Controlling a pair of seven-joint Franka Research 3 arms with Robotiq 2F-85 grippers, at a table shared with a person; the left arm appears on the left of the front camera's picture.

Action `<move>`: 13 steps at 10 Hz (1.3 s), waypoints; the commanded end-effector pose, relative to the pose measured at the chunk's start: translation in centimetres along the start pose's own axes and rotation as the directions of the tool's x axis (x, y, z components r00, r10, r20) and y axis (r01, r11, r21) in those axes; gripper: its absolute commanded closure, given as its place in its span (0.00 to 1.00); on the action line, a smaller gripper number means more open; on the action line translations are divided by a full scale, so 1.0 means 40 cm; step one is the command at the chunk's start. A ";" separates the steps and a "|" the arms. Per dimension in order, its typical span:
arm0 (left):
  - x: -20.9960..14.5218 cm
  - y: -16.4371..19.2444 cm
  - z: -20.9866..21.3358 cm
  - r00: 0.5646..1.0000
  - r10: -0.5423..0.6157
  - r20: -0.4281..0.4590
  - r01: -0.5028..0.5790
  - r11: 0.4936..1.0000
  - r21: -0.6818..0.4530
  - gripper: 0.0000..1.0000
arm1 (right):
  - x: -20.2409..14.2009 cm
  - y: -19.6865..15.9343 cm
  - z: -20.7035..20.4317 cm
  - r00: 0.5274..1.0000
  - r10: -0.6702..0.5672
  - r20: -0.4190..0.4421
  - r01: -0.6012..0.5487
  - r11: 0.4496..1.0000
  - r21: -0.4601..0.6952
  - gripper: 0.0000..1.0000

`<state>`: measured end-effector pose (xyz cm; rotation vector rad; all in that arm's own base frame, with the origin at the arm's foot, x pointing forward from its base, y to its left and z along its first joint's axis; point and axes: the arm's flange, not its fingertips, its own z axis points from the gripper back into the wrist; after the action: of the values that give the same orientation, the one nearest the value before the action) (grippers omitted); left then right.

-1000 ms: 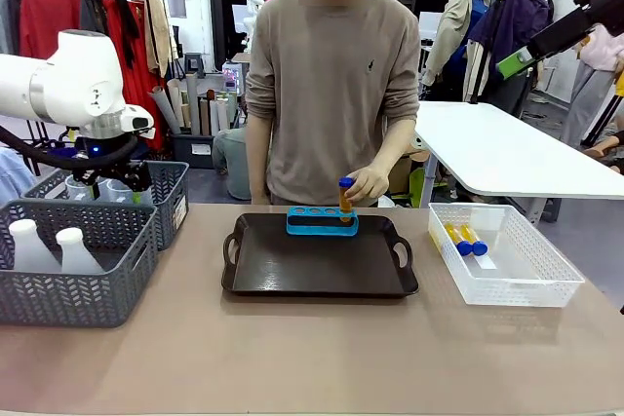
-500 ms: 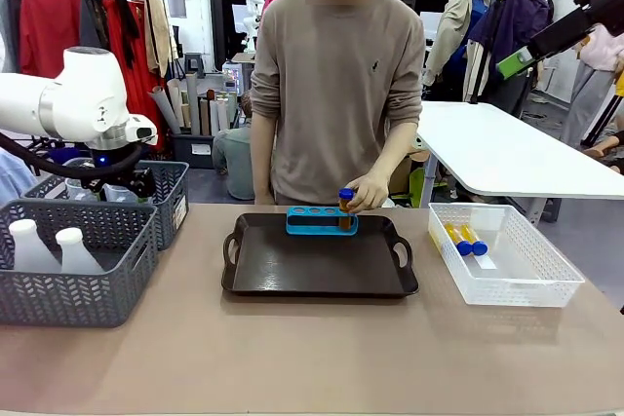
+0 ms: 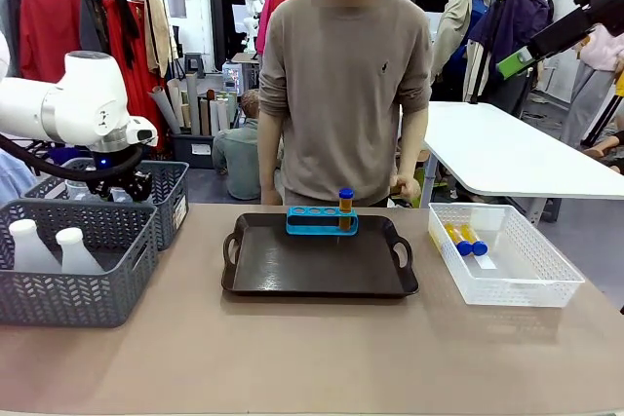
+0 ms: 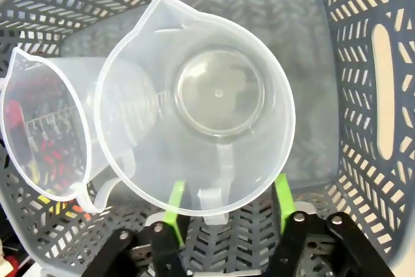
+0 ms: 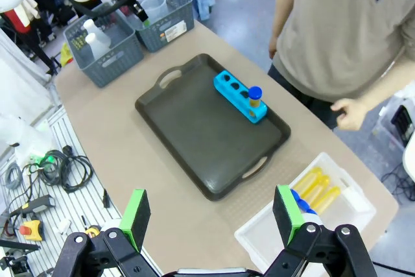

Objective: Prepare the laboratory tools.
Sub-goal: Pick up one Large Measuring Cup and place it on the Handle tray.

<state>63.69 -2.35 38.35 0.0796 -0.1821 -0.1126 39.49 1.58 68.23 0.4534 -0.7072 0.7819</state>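
A clear beaker (image 4: 201, 102) stands in the rear grey basket (image 4: 382, 95), with a second beaker (image 4: 45, 128) beside it. My left gripper (image 4: 228, 202) is open low over it, its green pads on either side of the beaker's handle (image 4: 220, 173). From the front, this gripper (image 3: 117, 182) dips into that basket (image 3: 171, 197). The blue rack (image 3: 322, 221) sits at the far edge of the dark tray (image 3: 322, 265) with one amber blue-capped tube (image 3: 345, 204) in its right hole. Two white flasks (image 3: 54, 248) stand in the near basket. My right gripper (image 5: 211, 215) hangs open, high above the table.
A clear bin (image 3: 507, 260) at the right holds several amber tubes (image 3: 463, 239). The person stands behind the tray with a hand (image 3: 405, 187) down by the table's far edge. Bare tabletop (image 3: 312, 348) lies in front of the tray.
The person has let go of the tube, now standing in the rack, and drawn the hand back. My left arm has shifted slightly over the rear basket.
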 end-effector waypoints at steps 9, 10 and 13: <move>0.011 0.021 0.015 1.000 0.025 -0.008 -0.025 0.999 0.036 1.00 | 0.004 0.001 0.001 1.000 0.006 0.018 -0.006 1.000 0.014 0.00; 0.008 0.020 0.029 1.000 0.019 -0.015 -0.019 1.000 0.017 1.00 | 0.004 0.001 0.001 1.000 0.006 0.018 -0.006 1.000 0.014 0.00; -0.003 0.015 0.113 0.998 -0.034 -0.049 0.034 0.999 0.005 1.00 | 0.004 0.001 0.001 1.000 0.006 0.018 -0.006 1.000 0.014 0.00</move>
<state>63.04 -2.17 41.23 0.0911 -0.1527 -0.1137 39.50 1.57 68.22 0.4534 -0.7071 0.7816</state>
